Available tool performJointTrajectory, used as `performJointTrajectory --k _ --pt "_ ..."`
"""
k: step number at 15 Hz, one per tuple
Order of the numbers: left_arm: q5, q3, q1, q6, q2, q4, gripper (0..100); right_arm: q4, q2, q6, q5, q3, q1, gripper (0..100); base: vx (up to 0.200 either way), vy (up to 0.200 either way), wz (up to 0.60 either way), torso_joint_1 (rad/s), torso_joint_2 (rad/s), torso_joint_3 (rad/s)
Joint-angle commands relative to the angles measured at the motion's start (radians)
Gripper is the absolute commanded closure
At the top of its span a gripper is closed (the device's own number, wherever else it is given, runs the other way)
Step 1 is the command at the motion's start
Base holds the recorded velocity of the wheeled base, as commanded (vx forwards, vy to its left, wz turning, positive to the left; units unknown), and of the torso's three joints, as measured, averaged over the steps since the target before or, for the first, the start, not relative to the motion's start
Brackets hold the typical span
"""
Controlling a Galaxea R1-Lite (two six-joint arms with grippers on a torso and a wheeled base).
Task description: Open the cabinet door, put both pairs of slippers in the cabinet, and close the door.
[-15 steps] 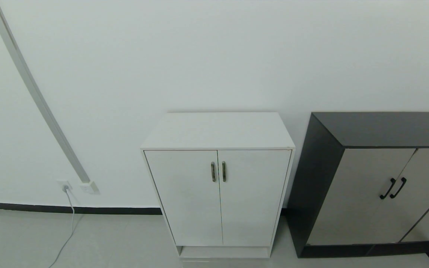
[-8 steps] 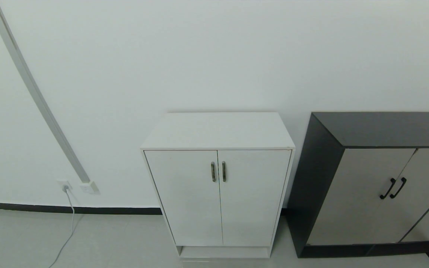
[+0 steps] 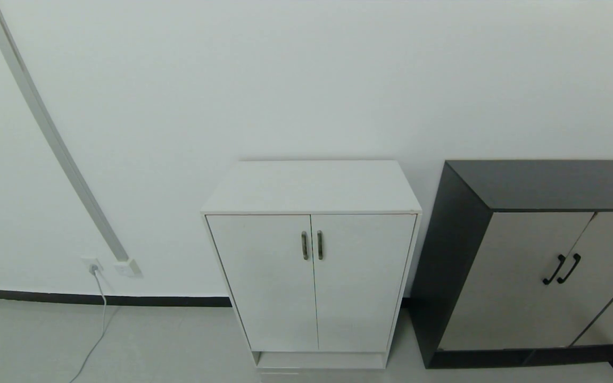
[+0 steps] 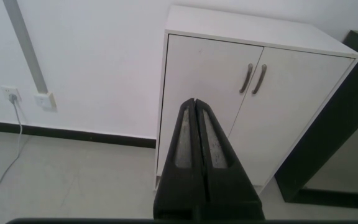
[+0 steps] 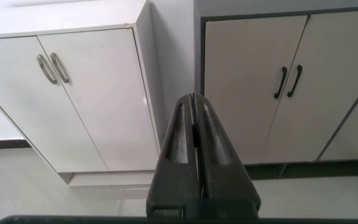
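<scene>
Wall (image 3: 306, 80): we see plain white, with a dark skirting strip along the floor.
Dark cabinet (image 3: 458, 255): stands just to the right of the white one; its right part is cut off at the head view's edge.
White cabinet (image 3: 312, 186): stands against the wall, straight ahead of us; its foot is just above the head view's lower edge.
Cabinet doors (image 3: 264, 282): both are shut, so we cannot see the inside.
Left gripper (image 4: 195, 102): fingers pressed together, holding nothing; it points at the white cabinet's left-hand door, well apart from it.
Right gripper (image 5: 193, 96): fingers likewise pressed together and empty; its tip lies towards the gap between the two cabinets, touching neither.
Trunking (image 3: 51, 133): a grey strip slants down the wall.
Cable (image 3: 99, 324): trails from a wall socket (image 3: 92, 264) to the floor.
Door handles (image 3: 304, 245): two upright metal bars sit side by side at the doors' meeting edges.
</scene>
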Motion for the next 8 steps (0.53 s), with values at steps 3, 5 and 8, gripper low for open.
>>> performJointTrajectory --k 3,5,8 --pt "0.0 0.0 0.0 0.0 0.001 0.0 100 0.0 0.002 -0.002 0.0 0.0 0.0 100 0.0 0.0 0.0 0.0 0.0 0.0" --pt "0.0 0.0 0.0 0.0 0.001 0.0 100 0.0 0.002 -0.002 0.0 0.0 0.0 100 0.0 0.0 0.0 0.0 0.0 0.0" --pt "0.0 0.0 0.0 0.0 0.001 0.0 100 0.0 0.002 -0.003 0.0 0.0 0.0 100 0.0 0.0 0.0 0.0 0.0 0.0"
